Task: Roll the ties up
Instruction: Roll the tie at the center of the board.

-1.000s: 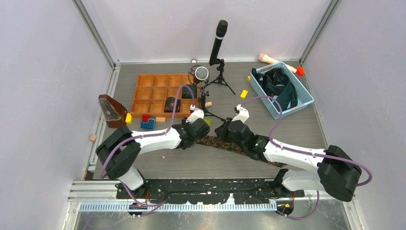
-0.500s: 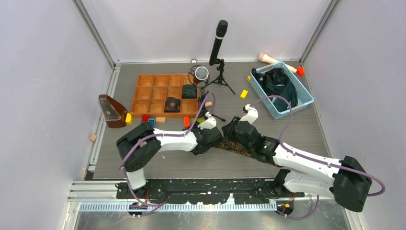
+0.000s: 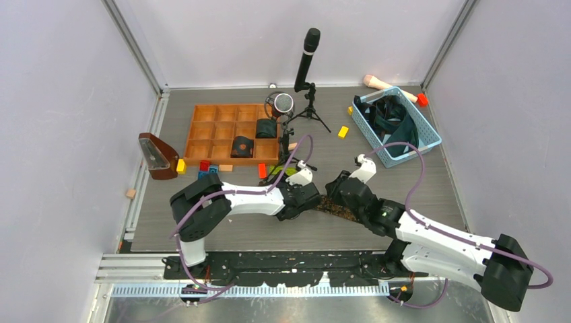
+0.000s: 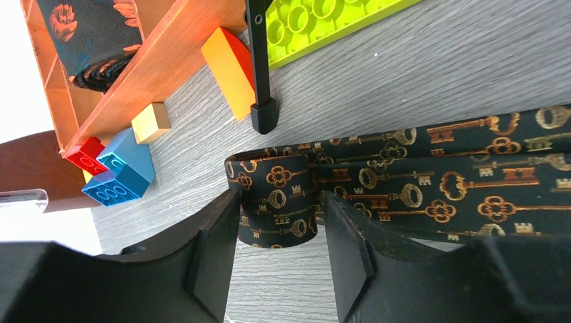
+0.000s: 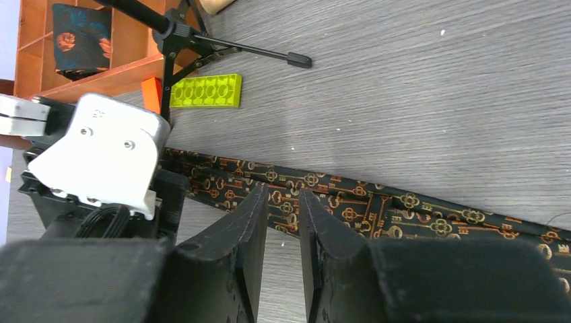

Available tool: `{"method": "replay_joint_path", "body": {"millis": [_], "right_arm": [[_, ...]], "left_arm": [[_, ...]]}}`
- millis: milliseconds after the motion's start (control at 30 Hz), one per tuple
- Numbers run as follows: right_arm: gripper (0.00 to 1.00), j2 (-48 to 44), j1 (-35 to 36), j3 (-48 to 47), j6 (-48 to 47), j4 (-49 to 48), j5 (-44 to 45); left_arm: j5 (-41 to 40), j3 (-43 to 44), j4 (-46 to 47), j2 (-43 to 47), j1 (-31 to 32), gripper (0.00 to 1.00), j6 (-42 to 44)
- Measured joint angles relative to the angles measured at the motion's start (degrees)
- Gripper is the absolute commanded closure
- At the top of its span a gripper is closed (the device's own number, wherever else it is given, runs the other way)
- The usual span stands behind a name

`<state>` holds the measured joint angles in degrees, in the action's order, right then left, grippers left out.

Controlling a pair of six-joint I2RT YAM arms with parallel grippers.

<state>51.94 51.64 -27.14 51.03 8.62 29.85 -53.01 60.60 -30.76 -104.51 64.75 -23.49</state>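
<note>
A black tie with gold keys (image 3: pixel 339 208) lies flat on the grey table between my two grippers. Its left end is coiled into a small roll (image 4: pixel 279 222). My left gripper (image 4: pixel 281 195) is opening around that roll, one finger on each side. My right gripper (image 5: pixel 283 192) has its jaws almost together with nothing between them, tips over the flat stretch of tie (image 5: pixel 377 205). Two rolled ties (image 3: pixel 242 146) (image 3: pixel 266 128) sit in compartments of the wooden tray (image 3: pixel 229 105). More dark ties (image 3: pixel 394 121) lie heaped in the blue basket (image 3: pixel 421 114).
A microphone tripod (image 3: pixel 306 60) and a second microphone (image 3: pixel 283 106) stand behind the grippers; one tripod leg (image 4: pixel 259 67) ends just beyond the roll. A green brick (image 5: pixel 205 91), an orange block (image 4: pixel 229 70) and a blue brick (image 4: pixel 121 178) lie near the tray. A brown wedge (image 3: pixel 156 156) stands at left.
Both grippers have moved to the right and nearer along the tie. The visible flat stretch of tie is shorter than a second ago.
</note>
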Motion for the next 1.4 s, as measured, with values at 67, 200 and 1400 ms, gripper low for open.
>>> {"method": "replay_joint_path", "body": {"millis": [67, 200, 1400], "right_arm": [[0.70, -0.9, 0.0, 0.6, 0.3, 0.7, 0.4], [0.70, -1.5, 0.0, 1.2, 0.9, 1.9, 0.6], [0.70, -2.4, 0.0, 2.2, 2.9, 2.4, -1.0]], "left_arm": [[0.1, 0.4, 0.0, 0.0, 0.3, 0.48, -0.1], [0.6, 0.8, 0.0, 0.0, 0.9, 0.48, -0.5], [18.7, -9.8, 13.2, 20.3, -5.0, 0.42, -4.8]]}}
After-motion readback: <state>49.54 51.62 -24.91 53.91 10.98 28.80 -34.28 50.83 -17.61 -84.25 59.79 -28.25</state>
